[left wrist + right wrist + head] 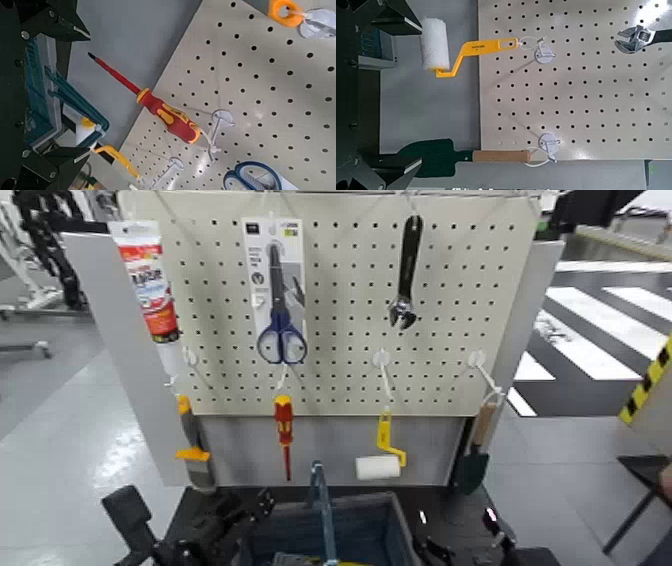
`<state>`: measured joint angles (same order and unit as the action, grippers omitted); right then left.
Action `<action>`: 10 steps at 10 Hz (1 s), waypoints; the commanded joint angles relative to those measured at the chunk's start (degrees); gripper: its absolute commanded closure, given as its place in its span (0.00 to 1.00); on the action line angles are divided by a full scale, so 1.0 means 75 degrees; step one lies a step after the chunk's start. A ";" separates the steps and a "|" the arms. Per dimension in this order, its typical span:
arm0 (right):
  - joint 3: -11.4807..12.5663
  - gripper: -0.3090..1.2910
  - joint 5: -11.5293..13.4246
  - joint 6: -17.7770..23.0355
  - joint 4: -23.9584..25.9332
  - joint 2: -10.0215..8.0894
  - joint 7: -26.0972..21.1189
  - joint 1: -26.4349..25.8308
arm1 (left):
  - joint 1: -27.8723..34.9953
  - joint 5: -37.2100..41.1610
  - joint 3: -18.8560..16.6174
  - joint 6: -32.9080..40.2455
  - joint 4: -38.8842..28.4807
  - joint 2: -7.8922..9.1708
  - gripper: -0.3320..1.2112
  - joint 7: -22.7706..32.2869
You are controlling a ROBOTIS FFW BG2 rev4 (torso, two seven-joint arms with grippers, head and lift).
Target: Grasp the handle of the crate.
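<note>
The dark blue-grey crate [372, 530] sits at the bottom centre of the head view, below the pegboard. Its handle [321, 505] stands upright across the middle as a slim strip. My left gripper [235, 518] is low, just left of the crate, and open. In the left wrist view its dark fingers [49, 22] stand wide apart, with the crate [36, 95] and its handle [78, 101] between and beyond them. My right gripper [452, 548] is low, just right of the crate, and open. In the right wrist view its fingers [395, 20] are spread, with the crate's corner [376, 49] beside them. Neither gripper holds anything.
The white pegboard [340, 340] behind the crate carries a sealant tube [146, 280], scissors [281, 300], a wrench [406, 275], a red-and-yellow screwdriver [284, 430], a paint roller [380, 462], a trowel [475, 455] and a scraper [193, 455]. A floor with striped markings lies to the right.
</note>
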<state>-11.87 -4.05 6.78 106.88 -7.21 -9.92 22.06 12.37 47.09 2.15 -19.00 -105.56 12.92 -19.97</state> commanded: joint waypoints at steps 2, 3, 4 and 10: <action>-0.0011 0.29 -0.0047 -0.0002 -0.0013 0.0000 0.0011 -0.0012 | -0.0337 0.1631 -0.0181 -0.1251 0.0317 0.0094 0.39 -0.0408; -0.0011 0.29 -0.0058 -0.0002 -0.0013 0.0000 0.0011 -0.0012 | -0.0454 0.2334 -0.0087 -0.1474 0.0587 0.0129 0.39 -0.0478; -0.0011 0.29 -0.0070 -0.0002 -0.0013 0.0012 0.0011 -0.0012 | -0.0630 0.2990 -0.0040 -0.1966 0.0821 0.0153 0.39 -0.0537; 0.0001 0.29 -0.0129 0.0068 -0.0060 0.0059 0.0011 0.0000 | -0.1626 0.4912 0.0569 -0.3185 0.1958 0.0422 0.39 -0.0794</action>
<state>-11.87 -4.95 7.24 106.49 -6.83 -9.84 22.05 1.00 83.01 6.08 -42.13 -91.81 15.92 -25.91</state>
